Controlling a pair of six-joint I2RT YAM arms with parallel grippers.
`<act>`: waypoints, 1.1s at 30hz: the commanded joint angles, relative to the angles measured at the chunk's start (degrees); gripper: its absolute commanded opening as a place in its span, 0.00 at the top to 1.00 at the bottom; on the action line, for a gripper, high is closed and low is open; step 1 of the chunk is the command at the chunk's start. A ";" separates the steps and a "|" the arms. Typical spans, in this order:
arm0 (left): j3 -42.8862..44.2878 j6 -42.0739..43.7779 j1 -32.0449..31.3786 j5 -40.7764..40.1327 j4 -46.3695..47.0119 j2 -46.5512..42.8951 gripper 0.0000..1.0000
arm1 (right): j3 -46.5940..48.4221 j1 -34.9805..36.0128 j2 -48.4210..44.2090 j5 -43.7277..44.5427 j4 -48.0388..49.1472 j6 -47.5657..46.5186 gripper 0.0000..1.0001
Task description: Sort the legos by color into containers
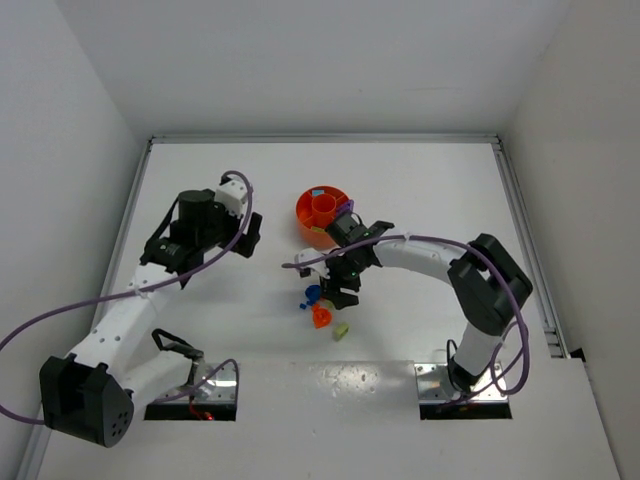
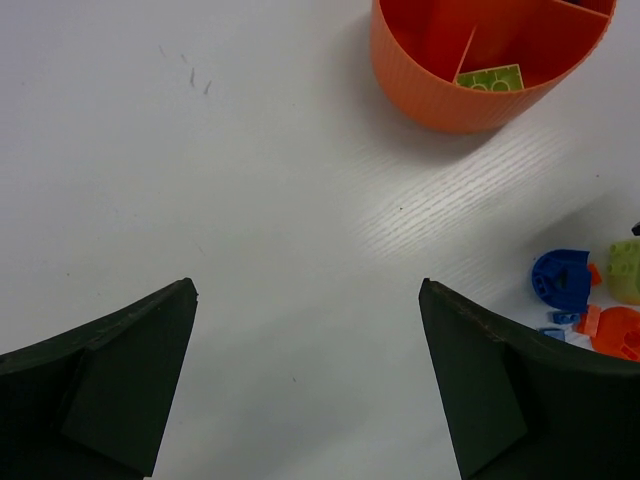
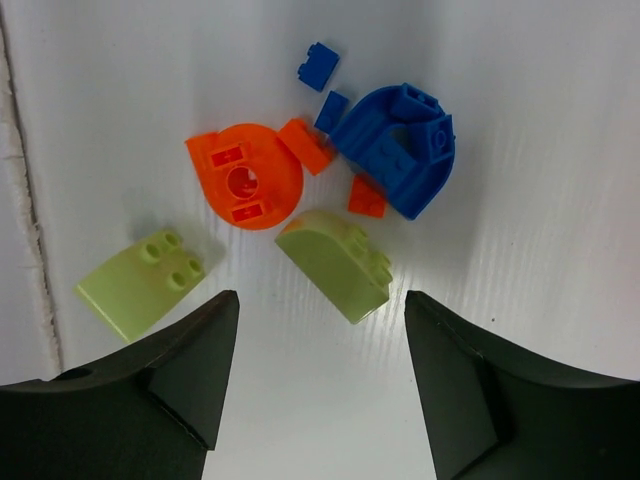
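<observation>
Both jaw pairs spread, empty; right gripper (image 3: 321,330) over pale yellow-green plastic wedge brick (image 3: 335,265); left gripper (image 2: 308,310) near round orange plastic tray (image 2: 430,95).

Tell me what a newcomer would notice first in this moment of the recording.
A bright cluster of legos, blue, orange and yellow-green, lies loose on the white table under the right gripper, whose jaws stand open above it. Beyond it sits the round orange tray, with one yellow-green brick in a compartment. The left gripper hangs open over the table, holding nothing.
</observation>
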 commanded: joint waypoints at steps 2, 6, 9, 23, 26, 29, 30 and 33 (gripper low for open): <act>-0.73 -1.32 1.01 -1.10 2.43 -2.01 0.00 | 0.02 0.57 1.74 1.12 4.01 -0.66 0.32; -0.73 -1.32 1.01 -1.10 2.43 -2.01 0.00 | 0.55 1.10 3.85 1.13 3.40 -1.28 0.32; -0.73 -1.32 1.54 -1.10 2.43 -2.01 0.00 | 0.55 1.62 4.48 1.13 2.87 -1.81 0.33; -0.73 -0.80 4.43 0.48 2.43 -1.48 0.00 | -1.01 0.48 -2.26 1.66 0.33 0.65 0.83; -0.73 -0.80 4.44 1.00 2.43 -1.48 0.00 | -1.64 -0.04 -8.24 2.27 -1.25 1.97 0.86; -0.73 -0.80 4.97 1.53 2.96 -0.96 0.00 | 0.64 -1.27 -10.55 4.36 -2.58 4.86 0.87; -0.73 -1.32 4.97 1.53 2.96 -0.95 0.00 | 1.86 -1.88 -11.16 5.16 -2.58 6.53 0.87; -0.73 -1.32 4.97 2.15 4.01 -0.43 0.00 | 5.11 -3.29 -9.86 8.68 -0.82 9.17 0.87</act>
